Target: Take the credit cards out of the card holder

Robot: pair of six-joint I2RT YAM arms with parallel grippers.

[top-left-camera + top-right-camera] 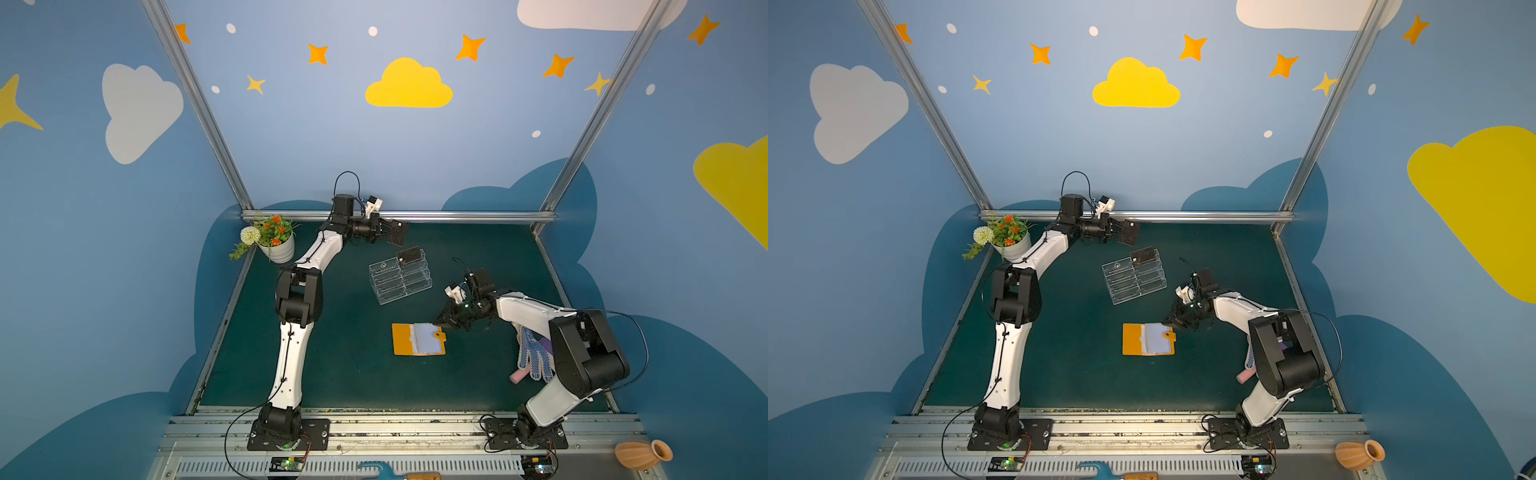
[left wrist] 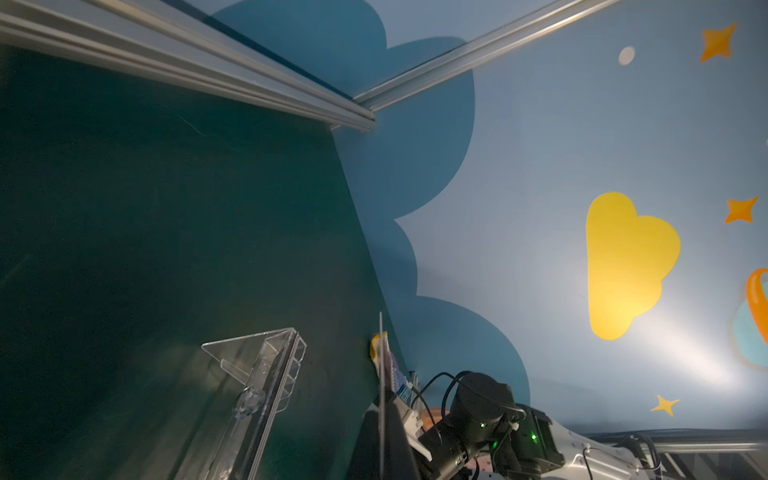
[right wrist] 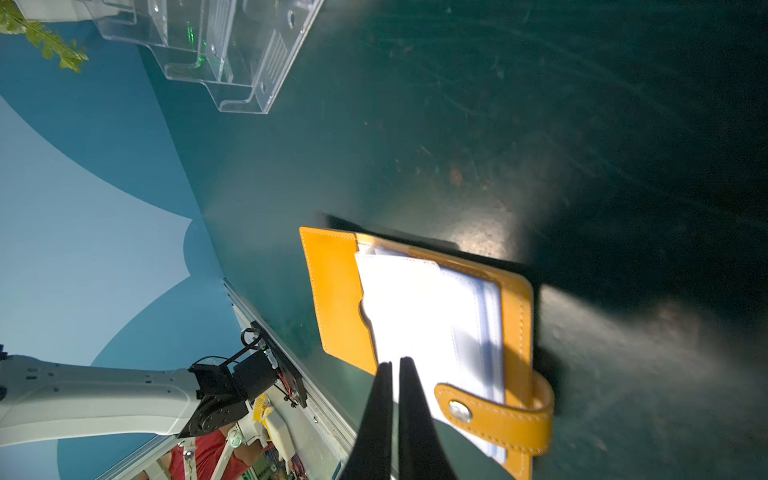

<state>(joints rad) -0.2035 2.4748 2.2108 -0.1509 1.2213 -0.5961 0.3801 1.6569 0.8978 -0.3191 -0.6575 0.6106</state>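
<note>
Left pincer (image 1: 388, 232) clamped on one credit card (image 1: 398, 237), held up near clear stand (image 1: 401, 282), likely to slot it beside second card (image 1: 409, 255) in back tier | right pincer (image 3: 395, 365) closed, tips on open card holder (image 1: 401, 338) mid-table, likely steadying it.

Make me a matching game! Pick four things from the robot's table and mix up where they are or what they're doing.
Things:
1. card holder
2. clear stand
3. flower pot
4. left gripper

Places or states:
A. stands in the far left corner of the green mat
B. shut on the lifted credit card, up in the air
C. lies open on the mat, near the middle
D. has the slotted credit card in its top tier

Pairs: 1-C, 2-D, 3-A, 4-B
</note>
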